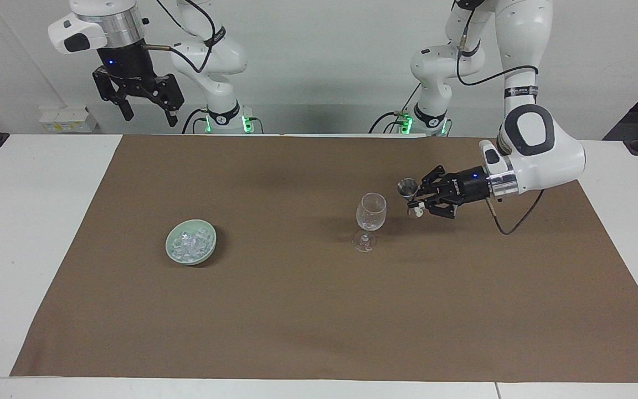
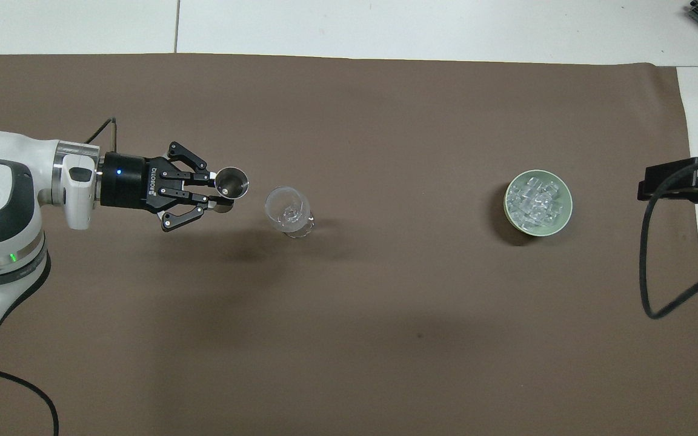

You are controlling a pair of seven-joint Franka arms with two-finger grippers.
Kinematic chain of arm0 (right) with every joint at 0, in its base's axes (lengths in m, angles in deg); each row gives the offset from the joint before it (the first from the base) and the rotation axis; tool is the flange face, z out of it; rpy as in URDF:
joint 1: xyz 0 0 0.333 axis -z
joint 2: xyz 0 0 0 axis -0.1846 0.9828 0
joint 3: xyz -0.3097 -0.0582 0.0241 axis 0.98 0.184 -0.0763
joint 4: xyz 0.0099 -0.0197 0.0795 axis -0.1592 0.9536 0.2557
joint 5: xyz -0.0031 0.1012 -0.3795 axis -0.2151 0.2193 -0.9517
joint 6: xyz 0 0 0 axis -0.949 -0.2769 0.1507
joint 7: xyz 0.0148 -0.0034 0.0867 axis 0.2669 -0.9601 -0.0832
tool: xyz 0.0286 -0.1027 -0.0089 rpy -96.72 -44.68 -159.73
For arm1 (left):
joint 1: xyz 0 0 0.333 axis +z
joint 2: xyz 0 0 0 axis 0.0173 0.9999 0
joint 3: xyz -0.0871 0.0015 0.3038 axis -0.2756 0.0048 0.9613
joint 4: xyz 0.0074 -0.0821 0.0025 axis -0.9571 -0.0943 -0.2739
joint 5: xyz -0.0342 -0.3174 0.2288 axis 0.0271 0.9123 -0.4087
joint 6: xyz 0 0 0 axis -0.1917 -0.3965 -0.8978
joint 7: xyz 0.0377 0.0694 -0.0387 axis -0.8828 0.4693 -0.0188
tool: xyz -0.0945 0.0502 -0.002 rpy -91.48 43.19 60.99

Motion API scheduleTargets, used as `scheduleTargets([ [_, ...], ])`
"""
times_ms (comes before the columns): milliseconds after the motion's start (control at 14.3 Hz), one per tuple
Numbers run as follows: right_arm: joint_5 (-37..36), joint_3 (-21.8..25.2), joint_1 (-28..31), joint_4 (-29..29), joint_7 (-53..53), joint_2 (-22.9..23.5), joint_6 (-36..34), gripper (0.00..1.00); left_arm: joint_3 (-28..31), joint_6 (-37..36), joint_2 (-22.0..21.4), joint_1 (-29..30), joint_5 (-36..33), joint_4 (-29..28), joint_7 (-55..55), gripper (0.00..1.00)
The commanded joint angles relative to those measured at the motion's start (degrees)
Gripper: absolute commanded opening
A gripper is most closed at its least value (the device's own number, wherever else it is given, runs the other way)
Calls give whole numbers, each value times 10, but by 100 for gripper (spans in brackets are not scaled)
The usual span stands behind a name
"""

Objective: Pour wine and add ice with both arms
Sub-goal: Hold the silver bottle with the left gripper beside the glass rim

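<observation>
From across the table, my left gripper [image 1: 414,200] is clamped on a small metal jigger [image 1: 407,192], held roughly upright in the air just beside the wine glass [image 1: 370,213], not touching it. My right gripper [image 1: 147,111] waits high above its own end of the table, fingers spread apart with nothing between them. The ice [image 1: 189,244] sits heaped in the pale green bowl [image 1: 208,250], well apart from both

From overhead, my left gripper [image 2: 219,194] pinches the jigger [image 2: 231,183], its mouth near the glass [image 2: 288,211]; the ice [image 2: 535,201] fills the bowl [image 2: 561,221], well apart from my left fingers

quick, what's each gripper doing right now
left gripper: shut on the metal jigger, held beside the wine glass
right gripper: open, empty, waiting raised
</observation>
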Motion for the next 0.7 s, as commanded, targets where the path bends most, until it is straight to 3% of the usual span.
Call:
scheduleTargets([
  [0, 2, -4, 10, 0, -9, -5, -10, 100, 8, 24, -28, -17, -9, -22, -20, 0],
  [631, 2, -4, 10, 0, -9, -5, -10, 100, 8, 51, -37, -37, -39, -23, -30, 0],
])
